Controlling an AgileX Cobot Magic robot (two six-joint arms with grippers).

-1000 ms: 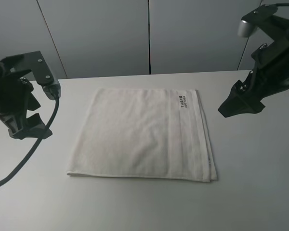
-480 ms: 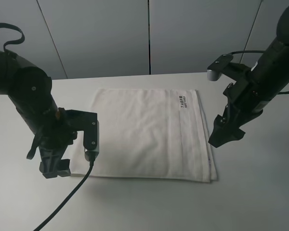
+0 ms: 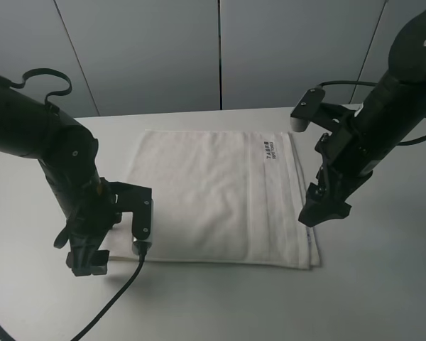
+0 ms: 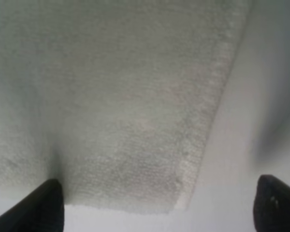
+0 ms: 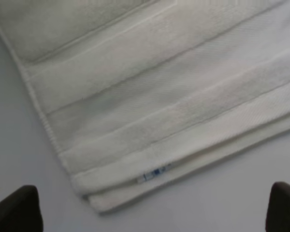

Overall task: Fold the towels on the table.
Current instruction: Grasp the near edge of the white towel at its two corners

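Observation:
The white towel (image 3: 213,192) lies flat on the table (image 3: 383,284), folded, with its dark printed label (image 3: 270,150) at the far right. My left gripper (image 3: 85,260) hangs low over the towel's near left corner. In the left wrist view that gripper (image 4: 159,208) is open, its fingertips (image 4: 43,205) straddling the towel corner (image 4: 135,145). My right gripper (image 3: 324,212) hovers at the towel's right edge near the front corner. It is open in the right wrist view (image 5: 150,212), above the layered towel corner (image 5: 150,121) with a small blue tag (image 5: 155,172).
Grey wall panels (image 3: 220,50) rise behind the table's far edge. The left arm's black cable (image 3: 113,298) trails over the table toward the front. Bare white tabletop surrounds the towel on all sides.
Both arms have swung down and inward from the table's sides to the towel's near corners. The towel has not moved and both grippers stay open.

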